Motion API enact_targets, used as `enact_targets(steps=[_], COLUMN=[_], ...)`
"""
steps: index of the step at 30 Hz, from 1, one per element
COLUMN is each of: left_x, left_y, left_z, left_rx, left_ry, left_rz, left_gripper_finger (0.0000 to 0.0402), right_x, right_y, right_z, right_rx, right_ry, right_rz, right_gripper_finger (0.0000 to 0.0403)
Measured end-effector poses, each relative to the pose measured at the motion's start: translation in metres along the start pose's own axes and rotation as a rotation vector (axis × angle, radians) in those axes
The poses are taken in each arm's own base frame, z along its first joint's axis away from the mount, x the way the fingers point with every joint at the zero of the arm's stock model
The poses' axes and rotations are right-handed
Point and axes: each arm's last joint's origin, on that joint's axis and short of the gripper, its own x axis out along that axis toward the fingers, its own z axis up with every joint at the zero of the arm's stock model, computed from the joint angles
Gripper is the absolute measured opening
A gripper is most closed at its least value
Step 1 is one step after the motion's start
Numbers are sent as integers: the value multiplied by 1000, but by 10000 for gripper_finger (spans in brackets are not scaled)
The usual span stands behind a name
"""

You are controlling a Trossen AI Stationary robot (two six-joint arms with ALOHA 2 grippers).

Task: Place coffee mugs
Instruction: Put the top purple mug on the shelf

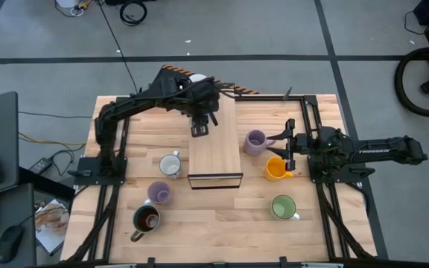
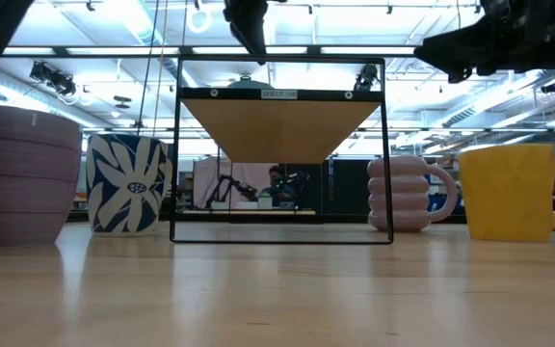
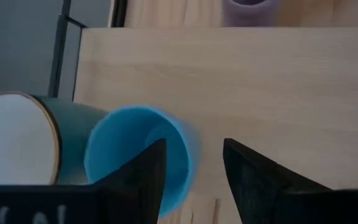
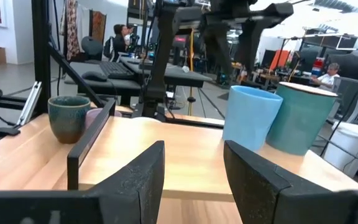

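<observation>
From overhead, at the middle of the desk [image 1: 222, 223], a raised wooden shelf [image 1: 216, 145] on a black frame runs from centre toward twelve o'clock. The left gripper [image 1: 199, 130] hangs over the shelf's far end, its fingers parted and holding nothing. At three o'clock of the shelf a lilac mug [image 1: 255, 141] stands just beside it, with an orange mug [image 1: 275, 168] near it toward four o'clock, and the right gripper [image 1: 287, 145] sits between the two, fingers spread and empty. A green mug [image 1: 282, 207] stands at five o'clock. At nine o'clock of the shelf's near end is a white patterned mug [image 1: 170, 165]; a second lilac mug [image 1: 159, 193] and a dark olive mug [image 1: 146, 218] lie toward seven o'clock.

At desk height, the shelf frame [image 2: 279, 149] stands centre, the patterned mug [image 2: 128, 183] and a lilac mug [image 2: 22, 173] at nine o'clock of it, the ribbed lilac mug [image 2: 408, 193] and the orange mug [image 2: 514, 191] at three.

Past the left wrist's open fingers [image 3: 145, 174], a blue mug [image 3: 145, 152] stands on the shelf top, touching a teal white-topped mug [image 3: 27, 146].

Past the right wrist's open fingers [image 4: 135, 180], the blue mug [image 4: 252, 117] and the teal one [image 4: 302, 118] stand together on the shelf, the olive mug [image 4: 69, 117] well apart.
</observation>
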Motion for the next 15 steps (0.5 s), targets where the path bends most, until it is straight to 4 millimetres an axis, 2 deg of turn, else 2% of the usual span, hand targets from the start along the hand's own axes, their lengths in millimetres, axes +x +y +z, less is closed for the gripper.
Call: enact_targets(steps=[5,15], left_x=[-4,-1], left_y=[-4,-36], left_z=[-20,-74], left_rx=[2,20], left_ry=[-95,-310], left_rz=[15,43], left_gripper_finger=[167,157], right_x=[2,6], right_y=[1,3], right_z=[-2,-4], right_rx=[7,0], right_ry=[16,35], right_rz=[5,-1], right_gripper_finger=[171,171])
